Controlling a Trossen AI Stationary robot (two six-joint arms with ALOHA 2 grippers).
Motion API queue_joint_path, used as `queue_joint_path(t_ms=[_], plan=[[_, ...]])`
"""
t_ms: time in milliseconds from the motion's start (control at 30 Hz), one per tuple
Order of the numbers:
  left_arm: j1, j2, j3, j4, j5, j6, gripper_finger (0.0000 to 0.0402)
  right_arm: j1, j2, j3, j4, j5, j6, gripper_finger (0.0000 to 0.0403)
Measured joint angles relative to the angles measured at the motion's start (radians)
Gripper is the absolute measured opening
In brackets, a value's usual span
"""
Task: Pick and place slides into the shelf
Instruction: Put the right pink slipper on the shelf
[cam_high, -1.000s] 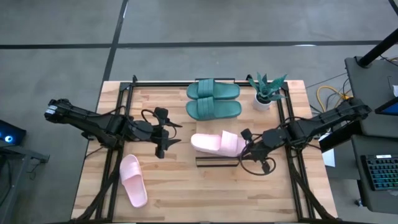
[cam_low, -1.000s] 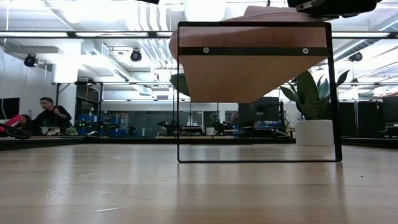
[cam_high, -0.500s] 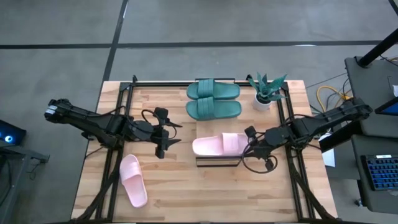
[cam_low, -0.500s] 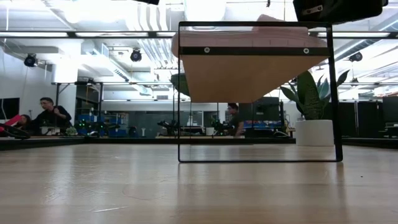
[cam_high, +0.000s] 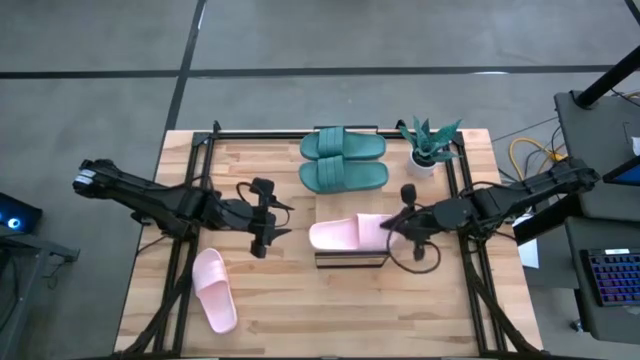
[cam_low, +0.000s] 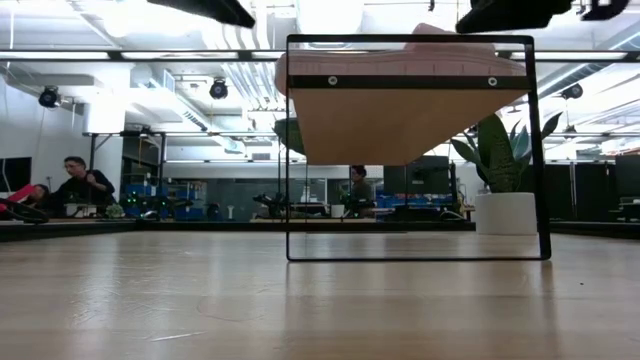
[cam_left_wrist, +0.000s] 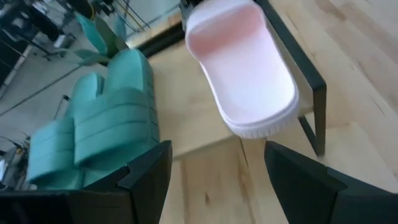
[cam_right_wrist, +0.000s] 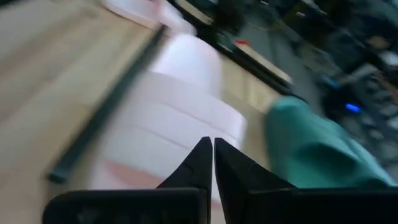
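Observation:
One pale pink slide (cam_high: 350, 233) lies flat on the shelf's plank top (cam_high: 350, 260), which the low view shows as a black-framed wood rack (cam_low: 410, 130). The other pink slide (cam_high: 214, 290) lies on its sole near the table's near-left corner. Two teal slides (cam_high: 343, 160) lie side by side toward the far edge. My right gripper (cam_high: 396, 224) is shut, just right of the shelved slide's strap end (cam_right_wrist: 180, 118). My left gripper (cam_left_wrist: 217, 174) is open and hovers left of the shelf (cam_high: 268, 222), facing that slide (cam_left_wrist: 249, 68). My right gripper's shut fingertips (cam_right_wrist: 202, 155) stand above the right end of the pink slide on the shelf, coming from the table's right. I cannot tell whether they touch it.
A potted plant (cam_high: 425, 150) stands at the far right, close behind my right arm. Black frame rails (cam_high: 195, 200) run along both table sides. Bare wood lies between the shelf and the near edge (cam_high: 340, 320). People sit and walk in the room beyond (cam_low: 80, 185).
The pink slide sat tilted on the shelf a second ago. It now lies level on the plank. My right gripper has drawn a little toward the far edge and turned. My left gripper has sunk slightly.

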Motion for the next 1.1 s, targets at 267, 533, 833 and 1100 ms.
queue_joint_path(t_ms=[267,533,833,1100], plan=[[0.006,0.001,-0.071,0.068,-0.06,-0.001,0.024,-0.014,-0.003,0.0,-0.079,0.183,0.017,0.0009],[0.006,0.001,-0.108,0.122,-0.065,0.025,0.024,-0.074,-0.003,0.0,-0.178,0.164,0.09,0.0009],[0.006,0.0,-0.11,0.12,-0.065,0.026,0.024,-0.175,-0.003,0.0,-0.221,0.013,0.135,0.0009],[0.006,0.001,-0.112,0.122,-0.065,0.025,0.024,-0.208,0.0,-0.002,-0.264,-0.05,0.172,0.0009]])
